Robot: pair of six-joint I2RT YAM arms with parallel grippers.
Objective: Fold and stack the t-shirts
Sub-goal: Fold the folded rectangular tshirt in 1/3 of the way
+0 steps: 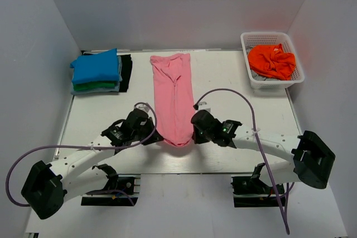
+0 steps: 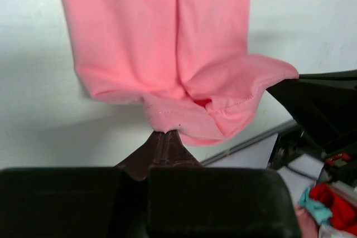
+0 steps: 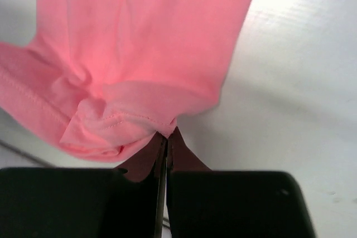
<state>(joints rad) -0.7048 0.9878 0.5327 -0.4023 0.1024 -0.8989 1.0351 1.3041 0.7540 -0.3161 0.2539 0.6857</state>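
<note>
Pink t-shirt [image 1: 174, 96] lies as a long narrow strip down the middle of the table [image 1: 100, 112], folded lengthwise, its near hem close to the front edge. I see the left gripper [image 2: 165, 139] clamped on the hem's left corner and the right gripper [image 3: 167, 139] clamped on the right corner. Bare tabletop flanks the strip. Folded stack [image 1: 96, 71], blue over green, sits far left. Orange t-shirt [image 1: 271, 61] is bunched in the basket [image 1: 277, 83] far right, and both are well apart from the arms.

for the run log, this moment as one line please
pink t-shirt: folded lengthwise | left gripper: shut on near end | right gripper: same | orange t-shirt: in basket
</note>
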